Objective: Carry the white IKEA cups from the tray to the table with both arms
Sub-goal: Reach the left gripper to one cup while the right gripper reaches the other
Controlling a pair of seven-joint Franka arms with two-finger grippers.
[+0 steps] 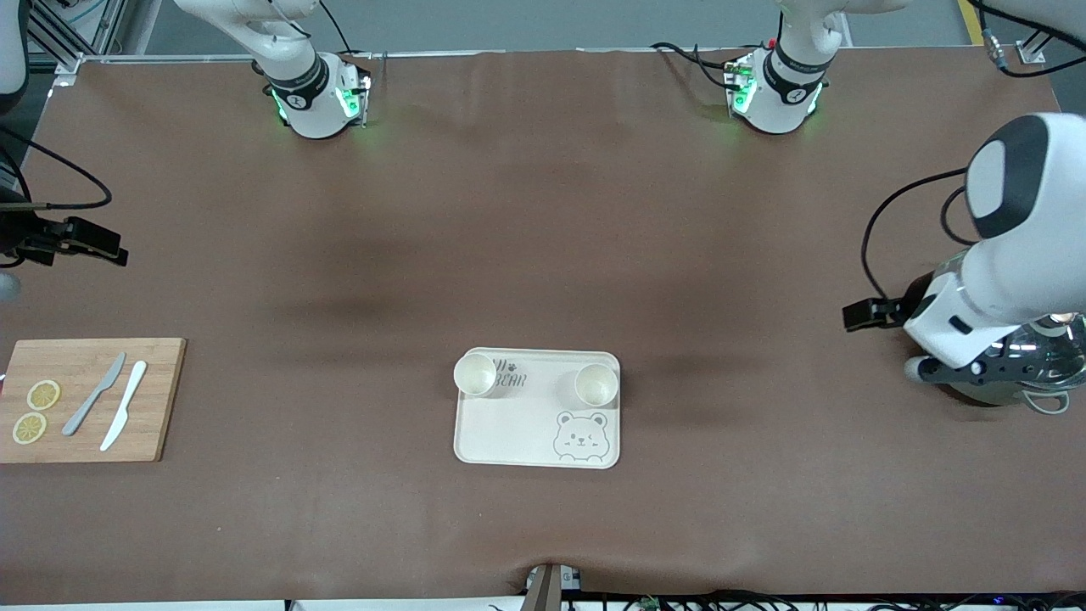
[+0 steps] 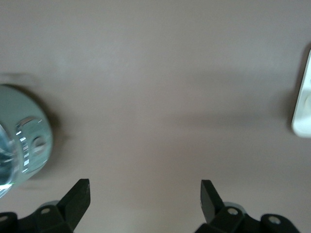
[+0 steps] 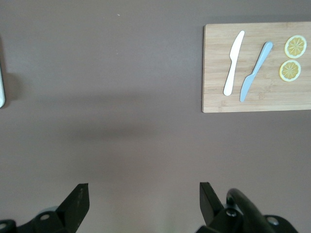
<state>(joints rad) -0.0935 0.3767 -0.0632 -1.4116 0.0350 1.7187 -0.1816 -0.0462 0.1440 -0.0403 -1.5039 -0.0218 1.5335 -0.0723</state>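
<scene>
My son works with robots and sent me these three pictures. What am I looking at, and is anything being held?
Two robot arms share a brown table. One picture looks down from above; the others come from cameras on each wrist. Two white cups stand on a bear tray. A cutting board carries two knives and lemon slices. The left gripper hangs open near a glass lid; the right gripper waits open over bare table. Nothing is held.
</scene>
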